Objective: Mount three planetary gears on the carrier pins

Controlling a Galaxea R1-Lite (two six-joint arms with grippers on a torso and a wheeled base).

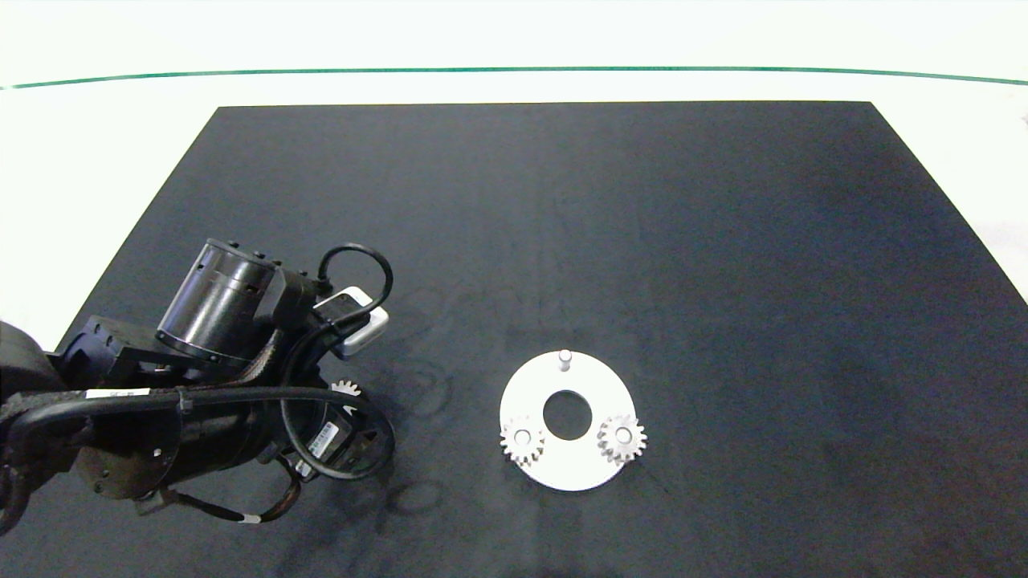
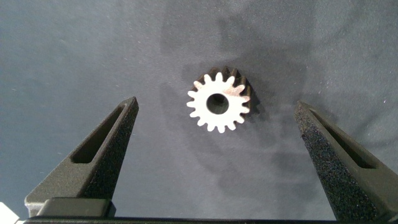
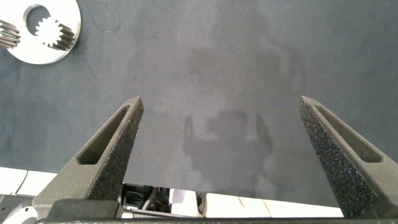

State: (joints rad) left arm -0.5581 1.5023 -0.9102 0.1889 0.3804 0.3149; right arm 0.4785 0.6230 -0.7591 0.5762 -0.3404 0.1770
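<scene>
In the head view the left arm's bulk covers most of the left gripper (image 2: 214, 140) at the lower left of the frame, and only a few teeth of the loose gear (image 1: 346, 388) peep out past its cables. The left wrist view shows that gear (image 2: 218, 102) whole, lying flat on the dark mat (image 1: 562, 241), with the two grey fingers (image 2: 102, 155) spread wide on either side of it and touching nothing. The gear sits a little beyond the fingertips rather than squarely between them, though how high the gripper hangs over the mat is hard to judge.

The white disc (image 1: 566, 470) lies at lower centre of the head view. Two gears are seated on it, one at its lower left (image 1: 521, 440) and one at its lower right (image 1: 622, 437), each probably on a pin that cannot be seen beneath it. The third carrier pin (image 1: 564, 359) stands bare near the disc's upper edge.

The right arm does not appear in the head view. Its own camera shows the right gripper (image 3: 221, 140) with fingers wide apart over bare mat, the disc (image 3: 65, 46) cut off at the frame's upper left corner.
</scene>
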